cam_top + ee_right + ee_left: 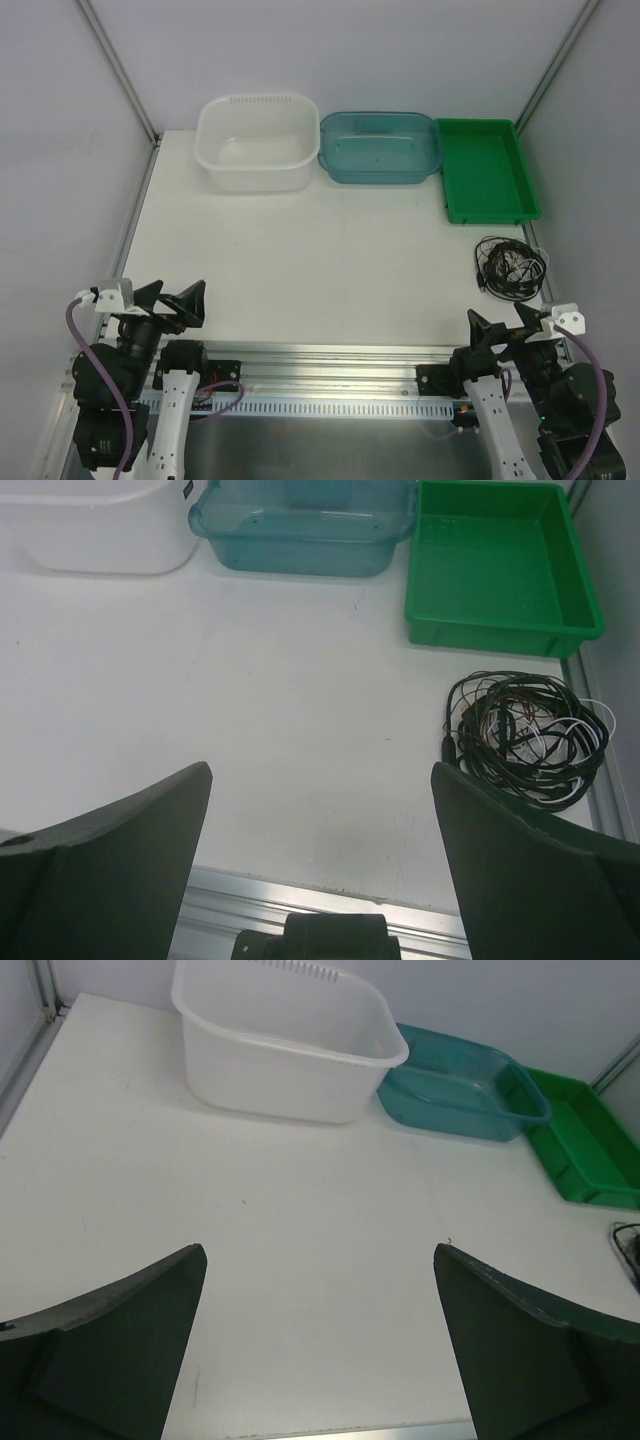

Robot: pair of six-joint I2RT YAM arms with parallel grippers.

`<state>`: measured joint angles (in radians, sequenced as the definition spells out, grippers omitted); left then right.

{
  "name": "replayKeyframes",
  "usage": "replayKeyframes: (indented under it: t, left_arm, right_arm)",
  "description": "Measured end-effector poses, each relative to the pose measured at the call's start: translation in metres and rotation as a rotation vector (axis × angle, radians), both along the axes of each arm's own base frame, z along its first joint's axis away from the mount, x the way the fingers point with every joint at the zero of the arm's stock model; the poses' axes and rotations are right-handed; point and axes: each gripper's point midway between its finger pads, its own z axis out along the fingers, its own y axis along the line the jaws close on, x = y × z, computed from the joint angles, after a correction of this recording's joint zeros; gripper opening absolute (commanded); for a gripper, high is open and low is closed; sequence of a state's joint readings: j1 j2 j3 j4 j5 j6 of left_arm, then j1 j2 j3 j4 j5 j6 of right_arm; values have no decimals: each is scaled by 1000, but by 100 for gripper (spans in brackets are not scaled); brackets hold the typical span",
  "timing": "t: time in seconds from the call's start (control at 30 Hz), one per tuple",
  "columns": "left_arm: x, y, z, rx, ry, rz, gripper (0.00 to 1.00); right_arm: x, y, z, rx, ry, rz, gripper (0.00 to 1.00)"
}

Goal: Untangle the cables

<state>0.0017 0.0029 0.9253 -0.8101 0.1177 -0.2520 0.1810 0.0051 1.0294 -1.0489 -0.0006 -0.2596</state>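
The cables (510, 266) lie in one tangled coil on the white table at the right edge, just in front of the green tray: a thicker black cord with a small plug, thin dark wiry cords and a thin white one. The coil shows in the right wrist view (527, 737); only its edge shows in the left wrist view (630, 1250). My right gripper (497, 325) is open and empty at the near edge, just short of the coil. My left gripper (176, 297) is open and empty at the near left, far from the cables.
Along the back stand a white tub (256, 141), a teal bin (380, 146) and a green tray (489, 170). A metal rail (320, 350) runs along the table's near edge. Frame posts and grey walls close in both sides.
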Motion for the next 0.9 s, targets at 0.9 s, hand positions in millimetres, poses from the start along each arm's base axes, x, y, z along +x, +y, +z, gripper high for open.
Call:
replayKeyframes:
  t: [0.9]
  left_arm:
    - [91,-17,-117,-157,447,-37,99]
  right_arm:
    - [167,-79,-128,228,747,-832,97]
